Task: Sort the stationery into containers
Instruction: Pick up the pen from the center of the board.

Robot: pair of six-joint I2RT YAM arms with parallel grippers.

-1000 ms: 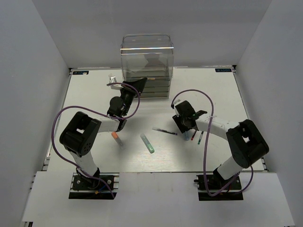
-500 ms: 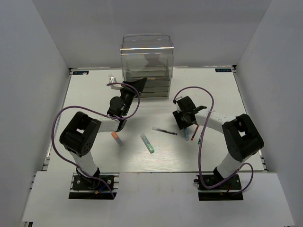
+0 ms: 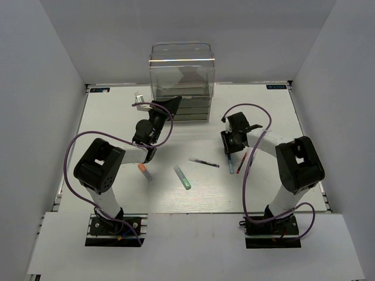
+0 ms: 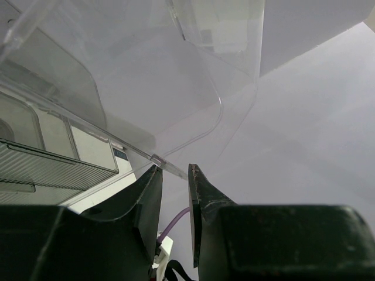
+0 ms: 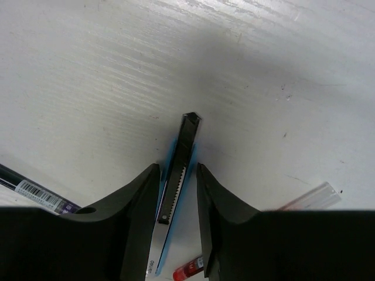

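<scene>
Nearest me, toward the near edge of the desk [image 3: 117, 132], lay an orange-capped pen [image 3: 143, 170] left of centre. A green-tipped pen [image 3: 183, 177] lay at a slant near the middle, well apart from it. A little farther in, a thin dark pen [image 3: 204, 162] lay almost crosswise. Its labelled end showed at the edge of the right wrist view [image 5: 36, 191].

Right of centre, the right jaws pointed down at the desk and stood astride the blue pen [image 5: 179, 175]. One of the fingers [image 5: 137, 205] was on each side of its dark clip. A thin strip of desk showed between pen and finger, so the jaws were open around it and not gripping. The blue pen [image 3: 231, 167] lay flat on the desk, with the red pen [image 3: 240, 165] just beside it on the right. The red pen's tip also showed low in the right wrist view [image 5: 188, 271].

Farther back, the left arm reached toward the far edge, where the clear drawer unit [image 3: 181, 70] stood at the middle. The left jaws were slightly open at the thin rim of a clear plastic drawer [image 4: 176, 105]. That rim ran straight between their fingertips [image 4: 153, 175]. From above, the drawer itself was too clear to make out.
</scene>
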